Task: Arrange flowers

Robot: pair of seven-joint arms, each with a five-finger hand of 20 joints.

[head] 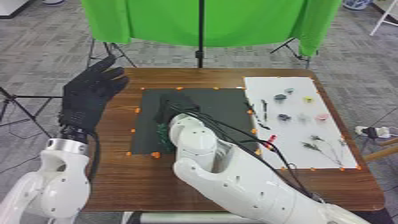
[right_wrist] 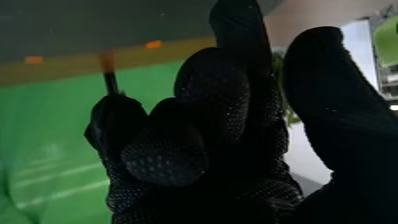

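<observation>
Green backdrop (head: 160, 22), wooden table (head: 124, 187), right hand (head: 179, 101) over black mat (head: 226, 97), its grip impossible to tell, left hand (head: 87, 91) loosely spread

Past the robot hand (right_wrist: 164, 155) hangs green cloth (right_wrist: 40, 135); a dark mat (right_wrist: 107, 25) borders brown table (right_wrist: 71, 71) (with two orange marks (right_wrist: 153, 44)).

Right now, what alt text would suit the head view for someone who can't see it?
The robot's right hand is over a dark mat on a brown wooden table, with small flower heads and sprigs on a white sheet to the mat's right. The left hand is by the table's left edge; green cloth hangs beyond.
</observation>
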